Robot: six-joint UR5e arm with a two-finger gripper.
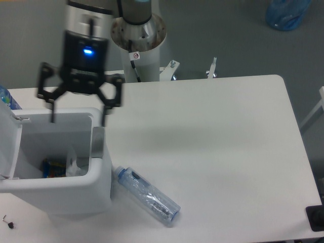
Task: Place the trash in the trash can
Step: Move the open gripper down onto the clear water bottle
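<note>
The white trash can point(101, 187) stands at the front left of the table with its lid point(7, 136) swung open to the left. A grey latch tab point(97, 143) sits on its right rim. My gripper point(78, 116) hangs open and empty high above the can, fingers point(52, 112) spread wide. A crumpled clear wrapper point(73, 164) lies inside the can beside some dark blue and orange items point(50, 167). The crushed clear bottle point(147, 196) with a blue cap lies on the table just right of the can.
The arm's white base column point(139, 45) stands at the table's back edge. A blue bag point(286, 12) lies on the floor at the far right. A blue-capped object point(6, 98) peeks in at the left edge.
</note>
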